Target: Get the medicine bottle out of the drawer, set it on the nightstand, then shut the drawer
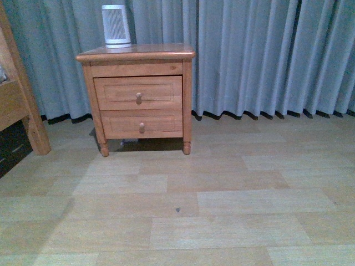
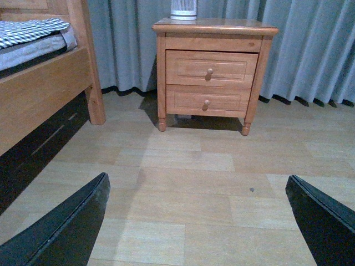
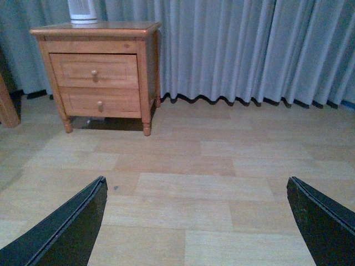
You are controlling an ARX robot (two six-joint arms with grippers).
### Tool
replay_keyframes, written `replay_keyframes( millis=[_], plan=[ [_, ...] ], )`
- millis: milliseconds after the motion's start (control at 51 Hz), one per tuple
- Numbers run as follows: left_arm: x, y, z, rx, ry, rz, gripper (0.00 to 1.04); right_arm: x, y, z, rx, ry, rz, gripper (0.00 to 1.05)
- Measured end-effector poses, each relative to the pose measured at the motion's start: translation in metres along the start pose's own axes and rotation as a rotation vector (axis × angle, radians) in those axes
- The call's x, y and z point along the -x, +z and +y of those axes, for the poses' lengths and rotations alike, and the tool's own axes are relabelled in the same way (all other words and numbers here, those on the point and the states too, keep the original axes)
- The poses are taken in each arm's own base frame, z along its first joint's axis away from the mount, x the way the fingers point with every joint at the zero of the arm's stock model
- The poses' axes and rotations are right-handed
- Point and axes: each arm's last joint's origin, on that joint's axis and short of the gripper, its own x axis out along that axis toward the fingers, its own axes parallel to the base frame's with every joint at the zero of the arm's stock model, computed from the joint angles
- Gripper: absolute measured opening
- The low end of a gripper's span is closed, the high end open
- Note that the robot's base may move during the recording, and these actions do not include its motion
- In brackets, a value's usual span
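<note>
The orange-brown nightstand stands against the curtain, with both of its drawers shut. The drawer is the taller upper one, with a round knob; it also shows in the left wrist view and the right wrist view. The medicine bottle is hidden. My left gripper is open, well back from the nightstand over bare floor, nothing between its fingers. My right gripper is likewise open and empty, far from the cabinet. Neither arm appears in the front view.
A white ribbed appliance sits on the nightstand's top at the back left. A wooden bed frame with bedding stands to the left. Grey curtains hang behind. Wood-pattern floor lies between me and the cabinet.
</note>
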Motion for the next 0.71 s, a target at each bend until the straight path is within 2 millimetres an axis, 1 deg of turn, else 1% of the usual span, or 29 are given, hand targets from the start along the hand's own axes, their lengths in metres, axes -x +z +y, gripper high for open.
replay_keyframes(
  millis=[706],
  plan=[
    [0.0000, 0.0000, 0.0000, 0.000, 0.000, 0.000, 0.98, 0.0000, 0.0000, 0.0000, 0.000, 0.000, 0.000, 0.98]
  ],
)
